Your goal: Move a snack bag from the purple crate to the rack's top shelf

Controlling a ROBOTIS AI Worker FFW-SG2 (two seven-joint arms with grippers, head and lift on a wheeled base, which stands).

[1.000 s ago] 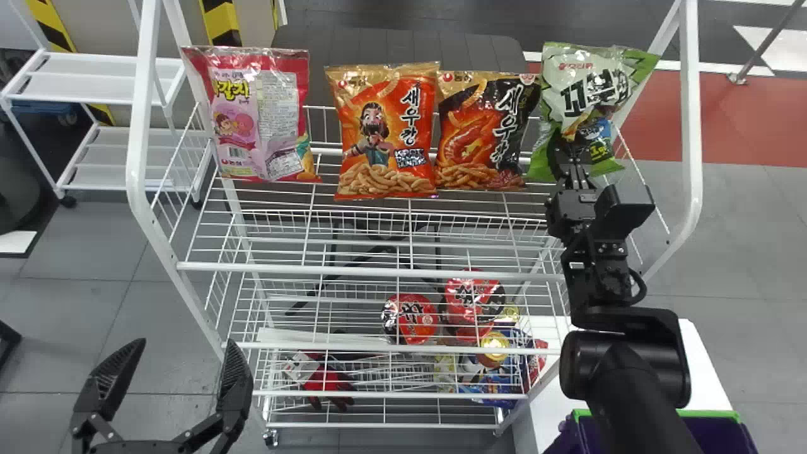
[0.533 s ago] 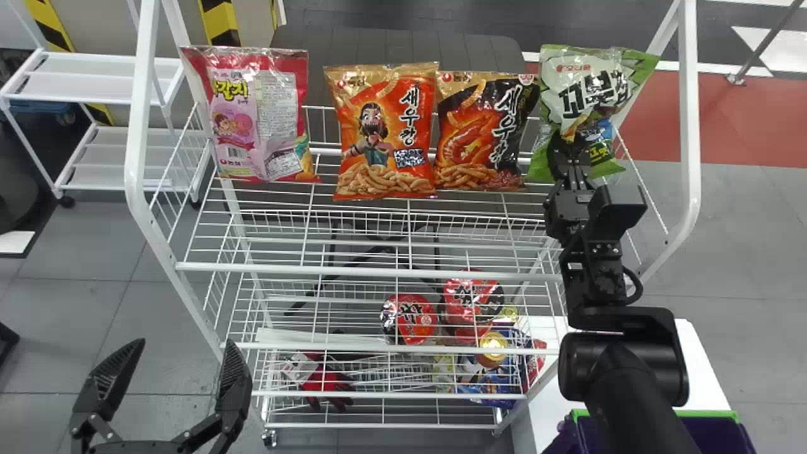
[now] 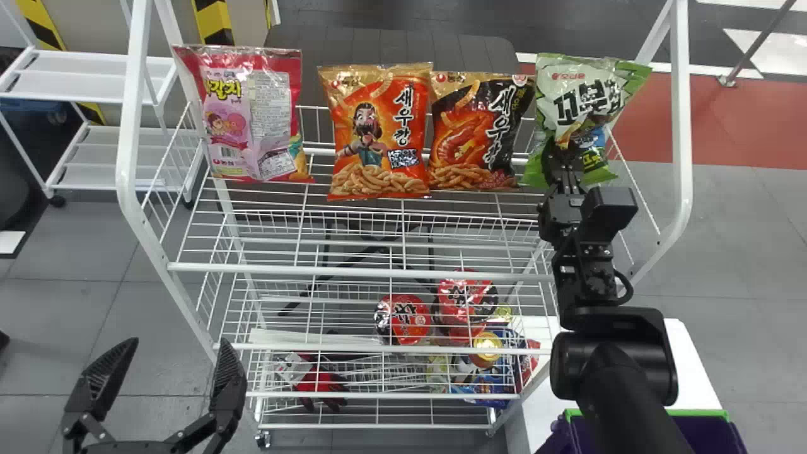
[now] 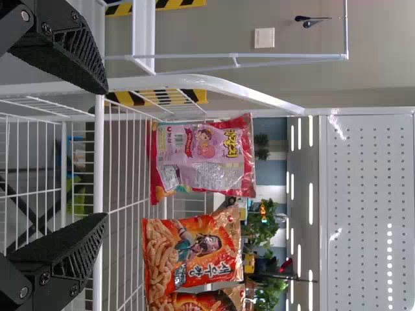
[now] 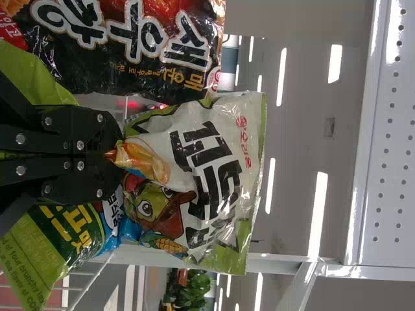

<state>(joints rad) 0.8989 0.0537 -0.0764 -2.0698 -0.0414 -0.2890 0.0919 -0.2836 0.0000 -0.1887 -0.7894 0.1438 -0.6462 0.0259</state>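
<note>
And here's the right gripper (image 3: 558,151), up at the right end of the rack's top shelf (image 3: 353,271), its fingers pinched together on the crumpled front of the green-and-white snack bag (image 3: 577,94)! The bag is upright, just beside the black-and-orange snack bag (image 3: 473,139); farther left come the orange snack bag (image 3: 378,135) and, at the left end, the pink snack bag (image 3: 224,126). Over at the near left, the left gripper (image 3: 179,343) has its fingers spread wide, nothing between them. Down at the near right sits the purple crate (image 3: 700,413), close by the white worktop (image 3: 690,362).
</note>
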